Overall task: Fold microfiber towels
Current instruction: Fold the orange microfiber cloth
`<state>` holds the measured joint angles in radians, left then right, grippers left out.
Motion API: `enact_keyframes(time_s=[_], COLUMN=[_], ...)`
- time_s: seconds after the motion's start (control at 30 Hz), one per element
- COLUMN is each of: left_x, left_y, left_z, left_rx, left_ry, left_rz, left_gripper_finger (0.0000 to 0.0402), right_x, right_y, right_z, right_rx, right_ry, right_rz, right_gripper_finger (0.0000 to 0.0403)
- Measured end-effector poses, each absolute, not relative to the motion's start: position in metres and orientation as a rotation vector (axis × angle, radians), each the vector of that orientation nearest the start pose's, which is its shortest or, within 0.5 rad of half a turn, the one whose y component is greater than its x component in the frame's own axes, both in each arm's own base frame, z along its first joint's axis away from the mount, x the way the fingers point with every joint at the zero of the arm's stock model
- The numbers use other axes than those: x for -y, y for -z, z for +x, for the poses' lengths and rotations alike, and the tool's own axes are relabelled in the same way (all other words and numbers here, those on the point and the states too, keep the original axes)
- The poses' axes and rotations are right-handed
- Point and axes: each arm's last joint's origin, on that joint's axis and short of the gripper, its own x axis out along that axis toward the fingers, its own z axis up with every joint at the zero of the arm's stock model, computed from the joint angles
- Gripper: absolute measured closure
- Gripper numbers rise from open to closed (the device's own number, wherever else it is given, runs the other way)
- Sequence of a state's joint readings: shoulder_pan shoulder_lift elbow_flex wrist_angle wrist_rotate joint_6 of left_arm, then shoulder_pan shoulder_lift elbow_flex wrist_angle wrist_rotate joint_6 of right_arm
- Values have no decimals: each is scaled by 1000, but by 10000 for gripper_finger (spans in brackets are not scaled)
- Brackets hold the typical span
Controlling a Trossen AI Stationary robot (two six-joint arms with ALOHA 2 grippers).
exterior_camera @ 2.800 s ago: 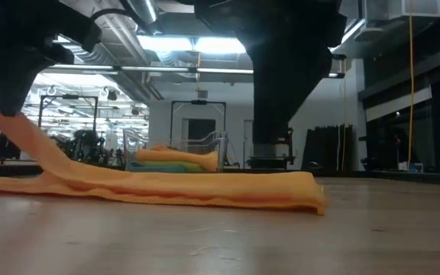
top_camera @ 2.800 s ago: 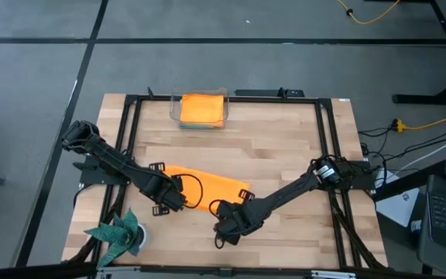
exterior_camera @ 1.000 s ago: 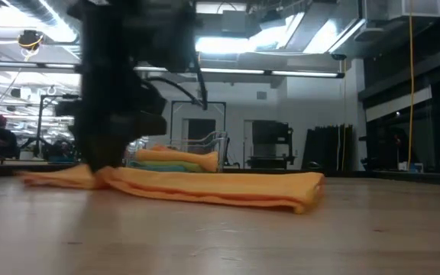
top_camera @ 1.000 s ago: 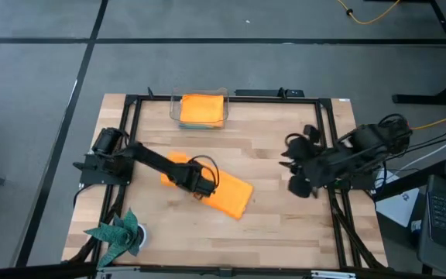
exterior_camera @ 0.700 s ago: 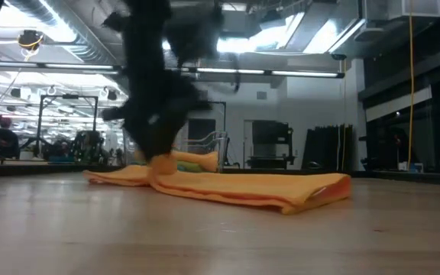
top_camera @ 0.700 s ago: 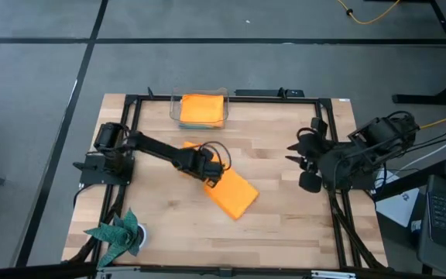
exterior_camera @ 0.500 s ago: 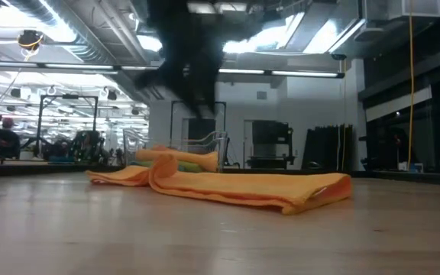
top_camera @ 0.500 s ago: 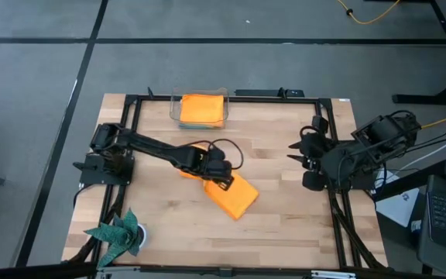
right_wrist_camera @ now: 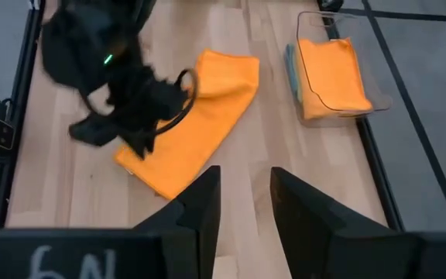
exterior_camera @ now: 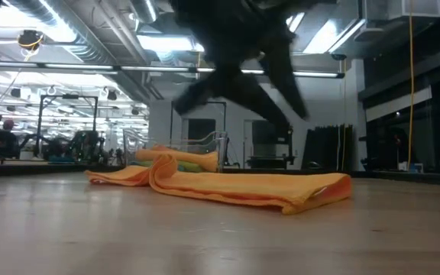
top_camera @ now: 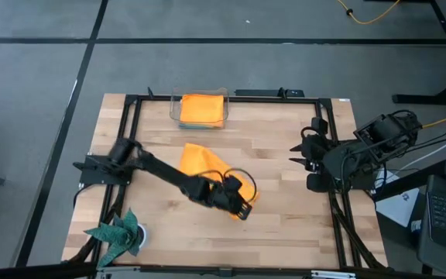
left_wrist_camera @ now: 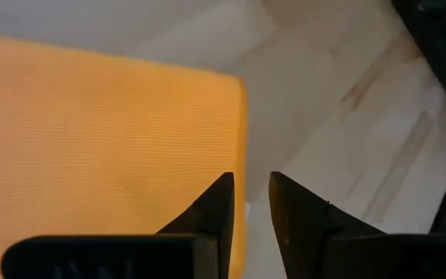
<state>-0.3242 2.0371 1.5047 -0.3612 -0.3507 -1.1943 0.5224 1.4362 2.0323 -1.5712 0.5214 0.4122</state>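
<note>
An orange microfiber towel lies folded into a long strip in the middle of the table, slanting from far left to near right; a small hump stands near its left end. My left gripper hovers over the strip's near right end, clear of it. Its fingers stand a narrow gap apart with nothing between them. My right gripper waits raised at the table's right side, slightly open and holding nothing. Other folded towels, orange on top, lie stacked at the far edge.
A clear bin at the far middle holds the folded stack, with blue and green layers under the orange. A dark teal spiky plant sits at the near left corner. Black frame rails run along the table's edges.
My left gripper has let go of the towel's left end and swept along the strip toward the table's near right, rising clear. The towel slid a little toward the right, its left end left bunched in a hump. My right arm has risen and pulled back to the right side.
</note>
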Motion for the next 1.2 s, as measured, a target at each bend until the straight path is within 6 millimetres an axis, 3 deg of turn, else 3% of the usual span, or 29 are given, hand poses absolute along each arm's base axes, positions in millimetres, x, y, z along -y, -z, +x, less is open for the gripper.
enact_keyframes(time_s=[0.17,0.3,0.6,0.67,0.77,0.83,0.9,1.2], left_x=[148,162,214,225,235,230,219,149], left_y=[-154,-141,-137,-141,-169,-186,-189,-158], left_z=[427,423,393,390,394,399,404,424], left_rx=[-695,-799,-1041,-1010,-851,-727,-670,-689], left_ry=[-546,-523,-453,-437,-388,-413,-475,-684], left_rz=[-824,-950,-1118,-1118,-1047,-949,-836,-752], left_gripper_finger=[326,326,328,335,351,363,372,394], right_x=[-90,-91,-92,-92,-93,-93,-93,-93], right_y=[-475,-475,-474,-474,-474,-474,-474,-474], right_z=[186,186,185,185,185,185,185,185], right_rx=[-822,-832,-852,-856,-857,-858,-858,-860], right_ry=[165,147,108,100,97,97,98,101], right_rz=[-94,-84,-65,-61,-61,-62,-59,-32], right_gripper_finger=[286,286,286,286,286,286,286,286])
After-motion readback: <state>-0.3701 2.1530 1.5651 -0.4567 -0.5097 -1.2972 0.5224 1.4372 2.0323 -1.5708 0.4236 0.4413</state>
